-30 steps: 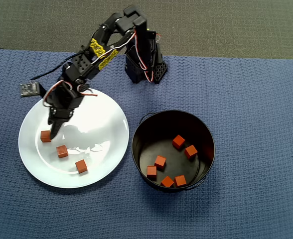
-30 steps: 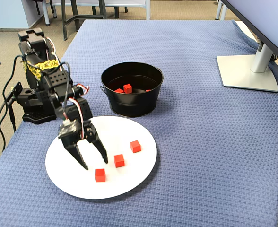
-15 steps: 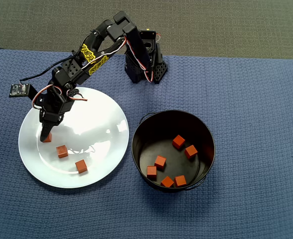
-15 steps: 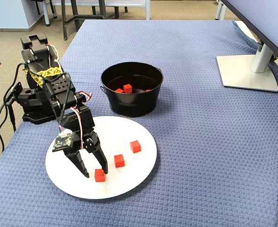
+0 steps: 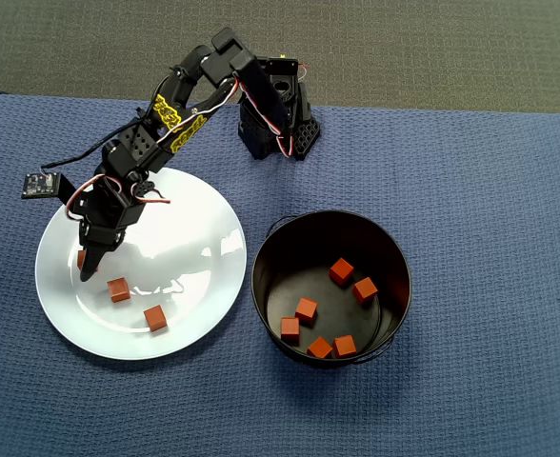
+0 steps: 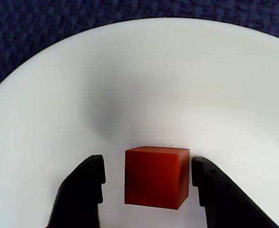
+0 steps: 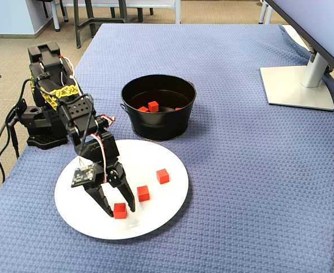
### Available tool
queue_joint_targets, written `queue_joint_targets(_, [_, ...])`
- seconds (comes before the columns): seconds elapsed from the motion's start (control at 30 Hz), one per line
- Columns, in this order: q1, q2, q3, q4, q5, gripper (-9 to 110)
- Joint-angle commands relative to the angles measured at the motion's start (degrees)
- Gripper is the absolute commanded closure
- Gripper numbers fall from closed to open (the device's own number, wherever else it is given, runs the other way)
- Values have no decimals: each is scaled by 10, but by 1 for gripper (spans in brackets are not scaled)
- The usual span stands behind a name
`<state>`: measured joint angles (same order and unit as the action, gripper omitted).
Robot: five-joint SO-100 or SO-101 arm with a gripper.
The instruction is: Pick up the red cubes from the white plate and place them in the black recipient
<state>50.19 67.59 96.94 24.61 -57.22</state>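
Gripper down on white plate, fingers parted around red cube, gaps visible both sides.

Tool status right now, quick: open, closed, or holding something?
Tool: open, one finger on either side of a red cube on the white plate, gaps visible, not gripping it yet.

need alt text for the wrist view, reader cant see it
Close-up from the wrist camera: one red cube sits on the white plate between the two black fingers of the open gripper, with a small gap on each side. Dark blue woven cloth shows past the plate's rim along the top.
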Motion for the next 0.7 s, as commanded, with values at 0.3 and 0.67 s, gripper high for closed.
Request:
queue_joint_targets(0.3, [-10,18,17,-41,-10,92])
queue_joint_targets(0.67, [12,123,34,-9,-20,102])
